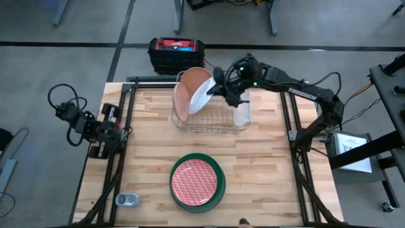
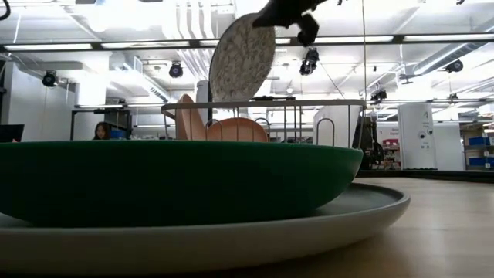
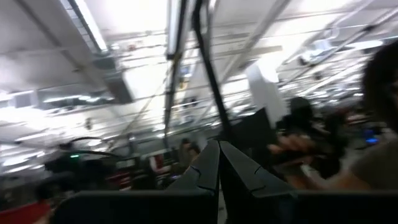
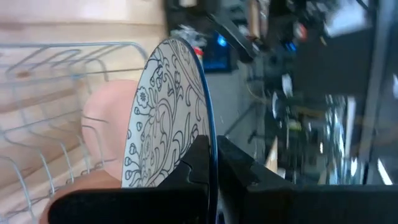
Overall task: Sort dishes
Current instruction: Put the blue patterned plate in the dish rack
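My right gripper (image 1: 216, 86) is over the far left part of the silver wire rack (image 1: 218, 120), shut on a white plate with a dark line pattern (image 4: 163, 118), which also shows in the low view (image 2: 243, 58). Two terracotta-pink plates (image 1: 188, 94) stand on edge in the rack. Near the front edge a red-and-white patterned plate (image 1: 195, 180) lies in a dark green dish (image 2: 170, 181), which sits on a pale grey plate (image 2: 255, 232). My left gripper (image 3: 219, 168) is shut and empty at the table's left edge (image 1: 106, 136). My right gripper pinches the white plate's blue rim (image 4: 210, 140) between its two fingers, one finger on each face. The fingers come from the table's right and from above, at the plate's upper edge (image 2: 266, 22). The plate stands on edge, tilted, above the rack beside the pink plates.
A clear plastic tub (image 1: 242, 114) stands against the rack's right end. A small grey object (image 1: 126, 199) lies at the front left corner. A black and red case (image 1: 177, 54) sits beyond the far edge. People show in the room behind.
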Controlling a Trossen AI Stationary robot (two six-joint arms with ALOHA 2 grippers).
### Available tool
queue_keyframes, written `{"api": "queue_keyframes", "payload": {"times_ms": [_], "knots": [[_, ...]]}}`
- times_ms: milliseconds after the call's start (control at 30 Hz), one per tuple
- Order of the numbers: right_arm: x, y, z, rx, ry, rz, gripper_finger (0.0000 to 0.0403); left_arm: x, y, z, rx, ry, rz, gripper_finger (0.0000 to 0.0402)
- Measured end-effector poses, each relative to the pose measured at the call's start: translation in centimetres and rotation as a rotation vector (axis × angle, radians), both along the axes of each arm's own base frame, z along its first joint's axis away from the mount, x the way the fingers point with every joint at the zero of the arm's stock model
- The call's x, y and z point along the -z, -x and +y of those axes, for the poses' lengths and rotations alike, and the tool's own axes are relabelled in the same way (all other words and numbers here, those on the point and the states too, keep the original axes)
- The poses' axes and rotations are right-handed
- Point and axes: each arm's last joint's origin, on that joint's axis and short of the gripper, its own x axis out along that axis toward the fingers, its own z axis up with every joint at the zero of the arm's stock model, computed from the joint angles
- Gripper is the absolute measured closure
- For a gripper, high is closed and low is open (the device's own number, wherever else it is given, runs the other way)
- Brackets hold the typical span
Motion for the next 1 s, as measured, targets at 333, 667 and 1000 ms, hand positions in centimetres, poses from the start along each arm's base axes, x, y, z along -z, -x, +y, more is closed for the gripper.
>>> {"api": "queue_keyframes", "payload": {"times_ms": [333,667,1000], "knots": [[2.0,-1.8,-0.8,-0.061,0.101,0.049,0.0403,0.3,-0.2,0.1,-0.055,0.010,0.045,0.0401],[2.3,-2.9,-0.9,-0.151,0.206,0.095,0.0403,0.4,-0.4,0.1,-0.087,-0.004,0.055,0.0401],[3.1,-5.2,-1.5,-0.144,0.231,0.128,0.0403,0.6,-0.5,0.1,-0.112,-0.006,0.083,0.0401]]}}
